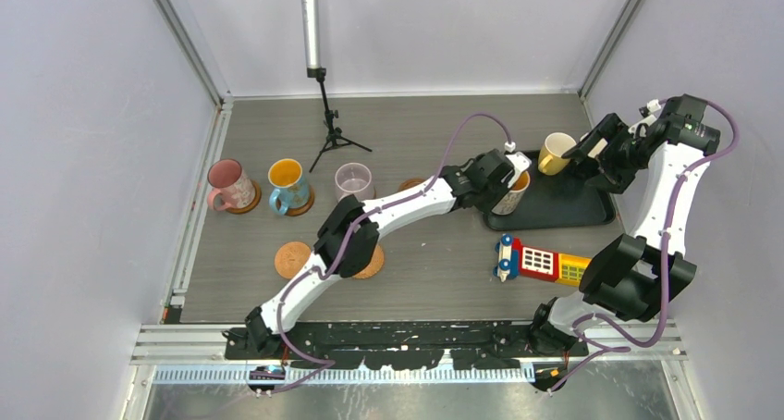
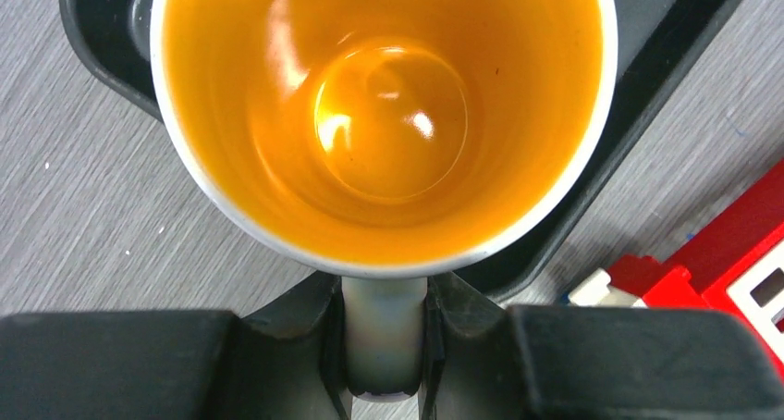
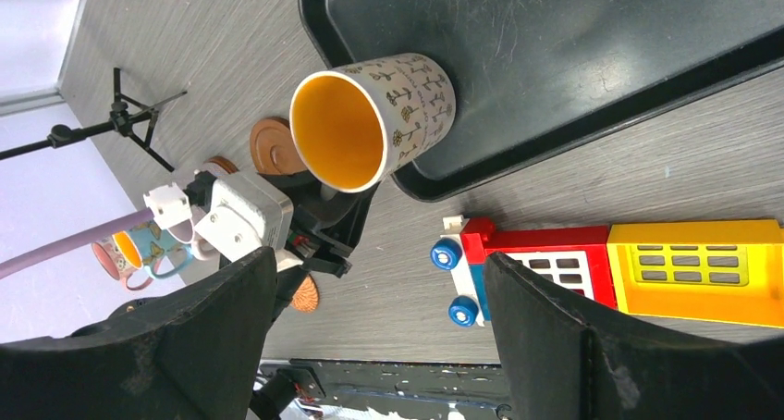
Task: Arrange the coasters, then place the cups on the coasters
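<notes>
A white cup with an orange inside stands at the left corner of the black tray. My left gripper is shut on its handle. The yellow cup is at the tray's far edge, and my right gripper hangs open and empty just right of it. The pink cup and the blue cup each stand on a dark coaster. The lilac cup stands beside them. Two lighter coasters and one dark coaster lie bare.
A colourful toy vehicle lies on the table just in front of the tray. A small black tripod with a tall pale pole stands at the back, behind the row of cups. My left arm stretches across the middle of the table.
</notes>
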